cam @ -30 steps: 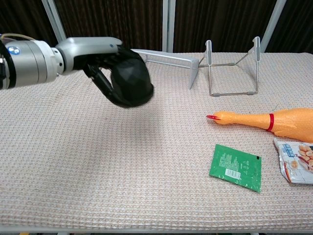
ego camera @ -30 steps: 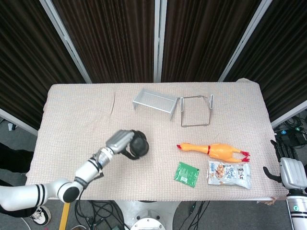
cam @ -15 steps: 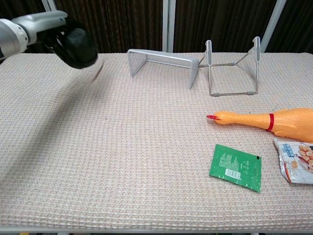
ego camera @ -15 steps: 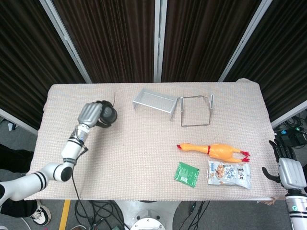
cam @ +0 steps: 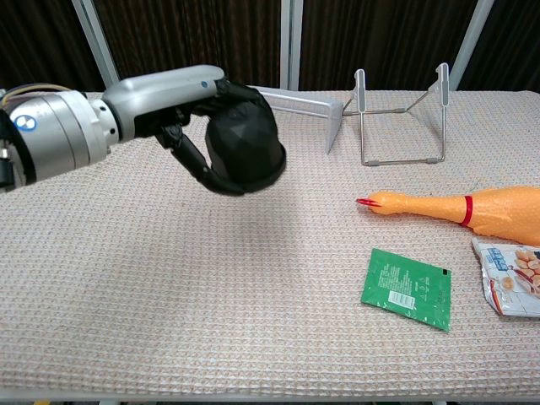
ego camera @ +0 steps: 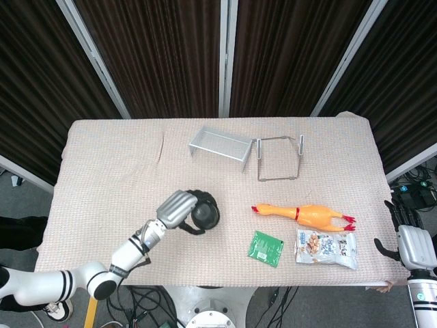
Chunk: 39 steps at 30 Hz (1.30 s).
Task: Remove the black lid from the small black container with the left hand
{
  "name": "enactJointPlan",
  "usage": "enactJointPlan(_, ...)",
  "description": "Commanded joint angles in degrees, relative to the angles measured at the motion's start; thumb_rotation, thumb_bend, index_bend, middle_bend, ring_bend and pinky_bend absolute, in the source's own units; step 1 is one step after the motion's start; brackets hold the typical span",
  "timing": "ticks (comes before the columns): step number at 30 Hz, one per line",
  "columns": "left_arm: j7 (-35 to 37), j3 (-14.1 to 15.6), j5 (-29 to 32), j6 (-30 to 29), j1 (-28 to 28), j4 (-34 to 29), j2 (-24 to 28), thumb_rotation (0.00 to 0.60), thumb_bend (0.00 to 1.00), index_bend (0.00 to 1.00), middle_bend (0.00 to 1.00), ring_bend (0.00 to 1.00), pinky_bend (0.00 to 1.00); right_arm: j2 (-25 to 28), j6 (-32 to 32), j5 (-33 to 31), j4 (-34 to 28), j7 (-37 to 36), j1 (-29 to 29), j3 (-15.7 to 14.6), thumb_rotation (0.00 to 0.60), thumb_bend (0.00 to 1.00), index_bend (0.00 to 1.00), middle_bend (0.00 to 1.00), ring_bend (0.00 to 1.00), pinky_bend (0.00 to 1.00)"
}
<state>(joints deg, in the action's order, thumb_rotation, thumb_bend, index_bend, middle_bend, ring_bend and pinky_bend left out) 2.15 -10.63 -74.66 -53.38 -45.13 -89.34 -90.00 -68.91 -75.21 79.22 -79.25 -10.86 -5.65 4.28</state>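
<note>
**Arm and hand pose**

Left arm reaches in from the lower left, forearm raised. Left hand (cam: 215, 126) is curled around a black object, dark fingers (cam: 196, 160) wrapped beneath it. Right hand (ego camera: 410, 239) sits at the far right edge, fingers upright and apart, holding nothing.

Small black container (cam: 245, 143), faceted, gripped above the table.

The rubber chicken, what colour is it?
The rubber chicken is orange with a red beak and band, clearest in the chest view.
</note>
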Motion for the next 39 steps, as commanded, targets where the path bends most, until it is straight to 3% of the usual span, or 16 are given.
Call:
enactJointPlan(1,-4.1,-5.6,8.7,-3.9,-0.1,16.0,-4.5,0.600,0.26,0.50,0.52,0.30,0.37,0.0,0.0,0.0,0.0,0.0,0.0,0.0,0.600,0.20,0.00,0.00,0.00,0.00)
enactJointPlan(4,-3.1,-6.0,12.2,-0.9,0.7,16.1,-3.0,0.600,0.26,0.50,0.52,0.30,0.37,-0.1,0.0,0.1,0.0,0.1,0.0,-0.1,0.600,0.20,0.00,0.00,0.00,0.00)
enactJointPlan(9,-3.6,-1.9,8.8,-1.4,3.0,12.0,-0.9,0.600,0.26,0.49,0.52,0.30,0.35,-0.4,0.4,0.2,0.0,0.6,-0.2,-0.2,0.600,0.20,0.00,0.00,0.00,0.00)
enactJointPlan(22,-5.4,3.4,5.4,-0.2,3.9,14.9,-5.7,0.600,0.25,0.49,0.52,0.30,0.35,0.7,-1.3,1.0,-1.7,1.1,0.0,0.1,0.600,0.20,0.00,0.00,0.00,0.00)
enactJointPlan(33,-2.9,3.7,4.5,0.7,4.6,20.8,-9.1,0.600,0.25,0.49,0.51,0.30,0.35,0.6,-1.3,1.7,-2.7,2.1,-0.2,-0.3,0.600,0.20,0.00,0.00,0.00,0.00)
enactJointPlan(39,-0.1,4.2,3.5,1.4,5.3,23.0,-10.5,0.600,0.24,0.46,0.46,0.24,0.30,0.7,-1.3,1.7,-2.8,2.2,-0.3,-0.3,0.600,0.20,0.00,0.00,0.00,0.00)
